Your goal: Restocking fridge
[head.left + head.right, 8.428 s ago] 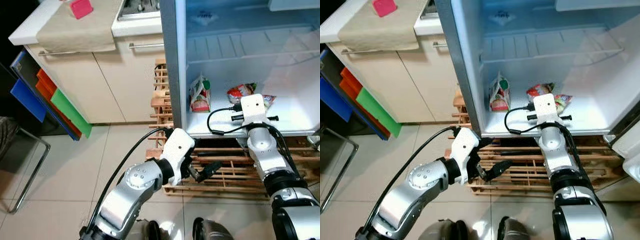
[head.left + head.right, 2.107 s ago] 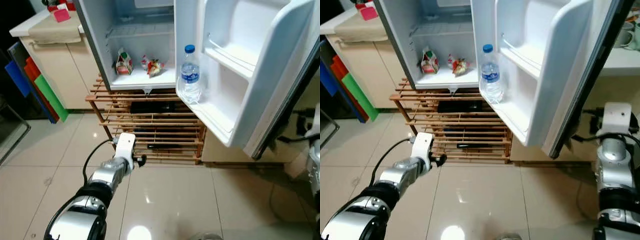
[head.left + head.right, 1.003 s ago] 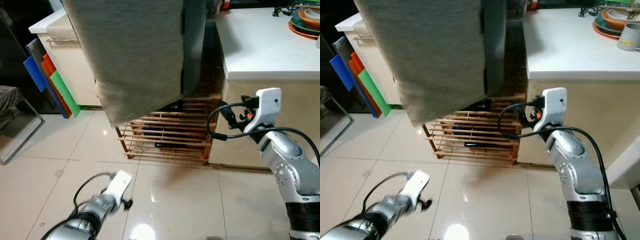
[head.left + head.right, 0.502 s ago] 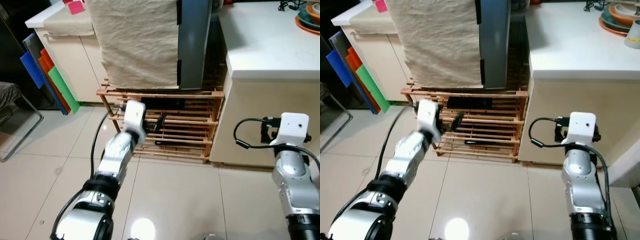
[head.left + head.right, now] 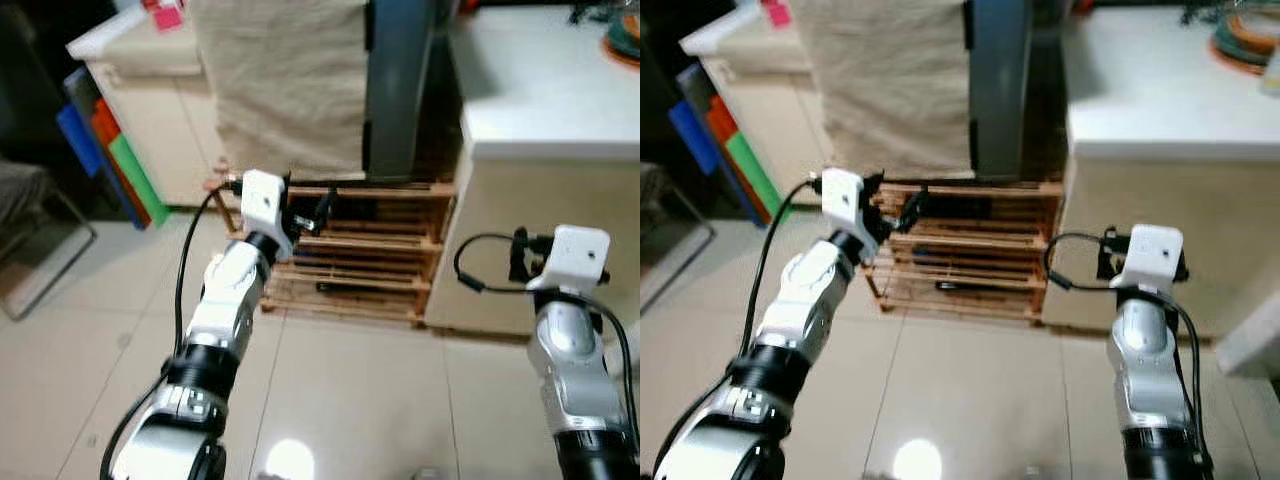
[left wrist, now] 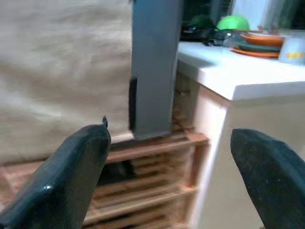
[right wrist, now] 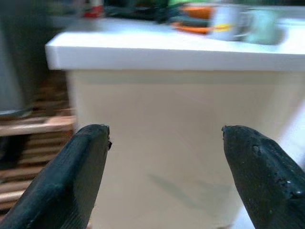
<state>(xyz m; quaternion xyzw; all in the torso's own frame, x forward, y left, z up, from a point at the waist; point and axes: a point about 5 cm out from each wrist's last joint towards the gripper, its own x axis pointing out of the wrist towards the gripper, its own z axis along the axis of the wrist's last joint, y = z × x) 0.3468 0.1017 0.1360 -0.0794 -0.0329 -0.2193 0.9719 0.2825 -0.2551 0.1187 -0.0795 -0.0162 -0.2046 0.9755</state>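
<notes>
The fridge (image 5: 400, 90) stands shut, its front draped with a beige cloth (image 5: 285, 85), on a wooden slatted rack (image 5: 350, 265). My left gripper (image 5: 318, 212) is held up at the rack's top edge, just below the cloth. In the left wrist view its fingers (image 6: 71, 181) are wide apart with nothing between them. My right arm (image 5: 572, 300) is raised in front of the white counter's cabinet (image 5: 500, 240). The right gripper (image 7: 162, 176) is open and empty, facing that cream cabinet front.
The white counter (image 5: 545, 90) to the right of the fridge carries orange plates (image 6: 257, 40) and mugs (image 7: 228, 21). Left of the fridge are cream cupboards with coloured boards (image 5: 120, 165) leaning on them, and a chair (image 5: 40, 250). Glossy tiled floor (image 5: 340, 400) lies in front.
The fridge door, open two seconds ago with a bottle in its shelf, is now shut. My left gripper rose a little towards the rack. The right arm drew back to the counter.
</notes>
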